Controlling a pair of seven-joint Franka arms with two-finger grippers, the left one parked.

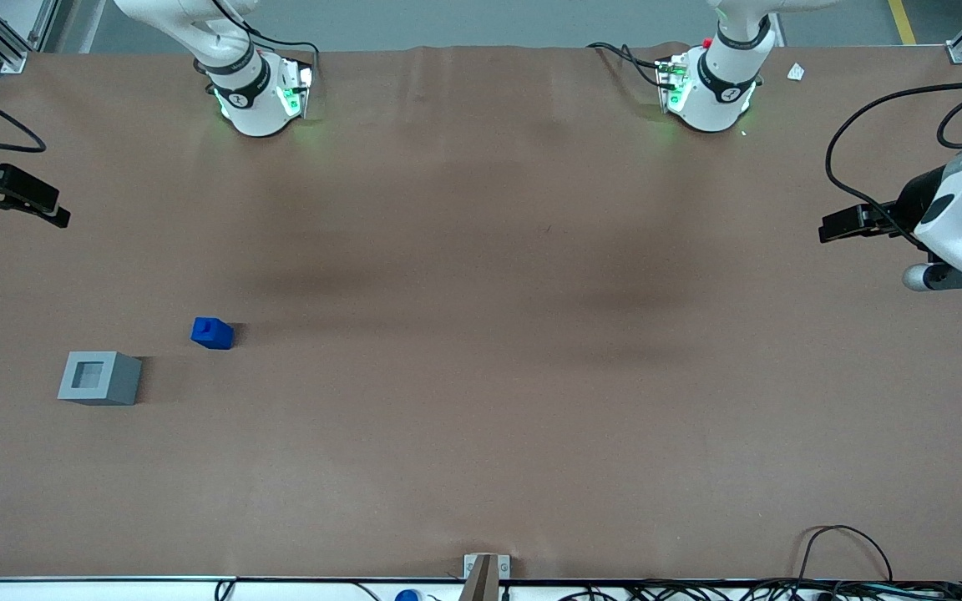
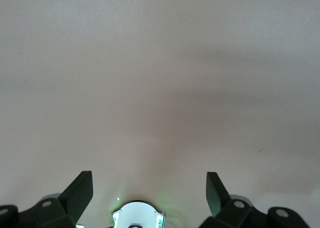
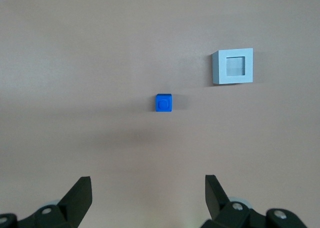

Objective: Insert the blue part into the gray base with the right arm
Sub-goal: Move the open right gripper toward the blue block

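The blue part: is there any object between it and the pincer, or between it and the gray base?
Nothing visible. The open pincer is clear of the blue part, with only bare table between; the gray base sits apart, its hole unobstructed.

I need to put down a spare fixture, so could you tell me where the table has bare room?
Bare: the table from the blue part toward the parked arm's end. Crowded: around it and the gray base. The open gripper hangs farther back.
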